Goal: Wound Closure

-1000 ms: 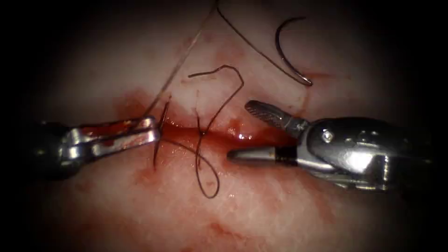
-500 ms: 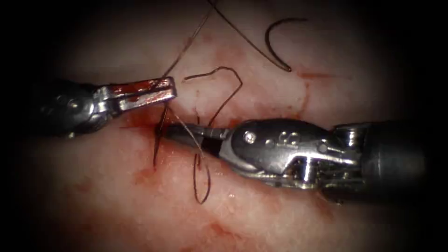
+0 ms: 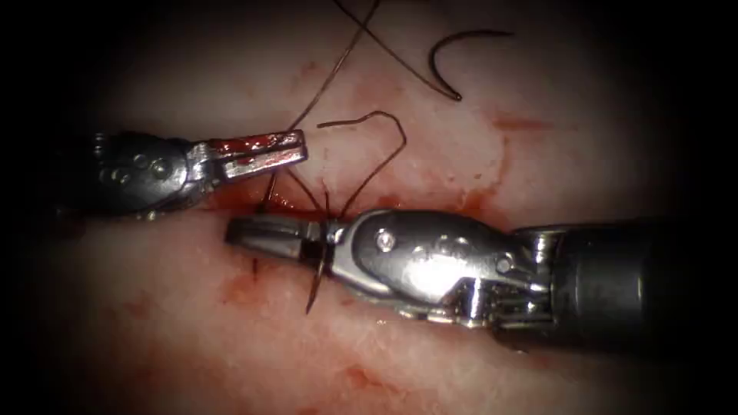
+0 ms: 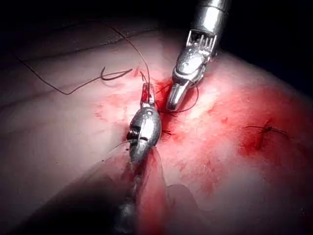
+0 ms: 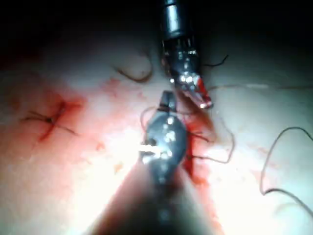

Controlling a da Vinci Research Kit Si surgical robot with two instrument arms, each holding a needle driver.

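Pale pork-belly tissue (image 3: 538,100) carries a horizontal cut (image 3: 461,204) stained with red fluid (image 3: 246,288). The left pincer (image 3: 296,147) lies just above the cut, its red-smeared jaws pressed together; a thin line of thread (image 3: 323,81) runs from its tip up and away, and the jaws appear to be pinching this thread. The right pincer (image 3: 238,233) reaches across the cut just below the left one, its jaws pressed together; whether it holds any thread cannot be told. Dark thread strands rise from the tissue just behind the right pincer's jaws and curl into an open loop (image 3: 384,127) above it, and a short dark end (image 3: 314,292) hangs below its wrist. The curved needle (image 3: 446,65) lies free on the tissue, well above the right pincer and apart from both tools, not in the tissue, with thread trailing from one end. In the left wrist view, a finished stitch (image 4: 266,129) sits farther along the tissue.
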